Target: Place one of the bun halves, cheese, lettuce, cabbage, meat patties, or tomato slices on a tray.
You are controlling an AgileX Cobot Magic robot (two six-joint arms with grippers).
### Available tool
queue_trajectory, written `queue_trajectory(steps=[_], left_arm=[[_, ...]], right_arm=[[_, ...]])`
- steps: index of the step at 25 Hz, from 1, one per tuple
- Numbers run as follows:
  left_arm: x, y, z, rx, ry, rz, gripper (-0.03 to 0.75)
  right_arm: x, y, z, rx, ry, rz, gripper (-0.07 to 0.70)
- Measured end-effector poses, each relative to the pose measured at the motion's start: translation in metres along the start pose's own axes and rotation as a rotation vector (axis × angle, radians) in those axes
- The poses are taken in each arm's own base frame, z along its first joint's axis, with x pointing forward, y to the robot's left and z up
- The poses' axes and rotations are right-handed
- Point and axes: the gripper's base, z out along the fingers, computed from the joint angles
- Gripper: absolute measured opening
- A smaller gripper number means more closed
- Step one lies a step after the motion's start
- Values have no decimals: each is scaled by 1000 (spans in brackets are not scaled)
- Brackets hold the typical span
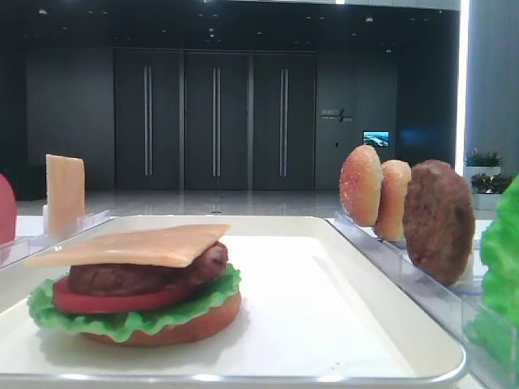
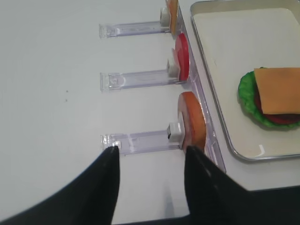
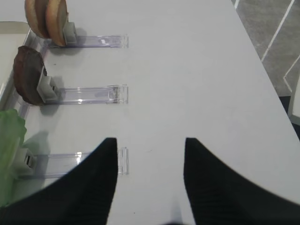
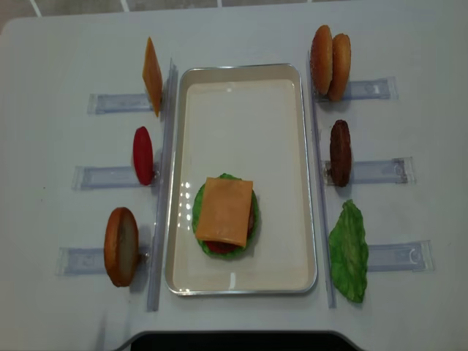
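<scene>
On the cream tray lies a stack: bun base, lettuce, tomato, patty, with a cheese slice on top. Left of the tray, racks hold upright a second cheese slice, a tomato slice and a bun half. Racks on the right hold two bun halves, a meat patty and a lettuce leaf. Cabbage is out of view. My left gripper is open and empty, well back from the bun half. My right gripper is open and empty over bare table, right of the lettuce.
Clear plastic racks stick out sideways from both long sides of the tray. The white table's front edge runs close behind the left gripper. A dark floor strip lies beyond the table's right edge.
</scene>
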Motion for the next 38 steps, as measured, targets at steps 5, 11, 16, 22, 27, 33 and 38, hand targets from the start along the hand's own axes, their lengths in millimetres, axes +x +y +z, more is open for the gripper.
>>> queue_trajectory(steps=[5, 11, 16, 22, 27, 33, 38], left_arm=[[24, 0, 19, 0, 3, -1, 345], [34, 0, 37, 0, 20, -3, 345], [35, 0, 43, -1, -1, -4, 345], [35, 0, 42, -2, -24, -4, 345], [41, 0, 34, -4, -93, -2, 345], [41, 0, 34, -4, -93, -2, 345], [41, 0, 34, -4, -93, -2, 345]], right_arm=[[0, 0, 0, 0, 0, 0, 319], [0, 0, 0, 0, 0, 0, 319], [0, 0, 0, 0, 0, 0, 319], [0, 0, 0, 0, 0, 0, 319], [0, 0, 0, 0, 0, 0, 319], [0, 0, 0, 0, 0, 0, 319], [0, 0, 0, 0, 0, 0, 319]])
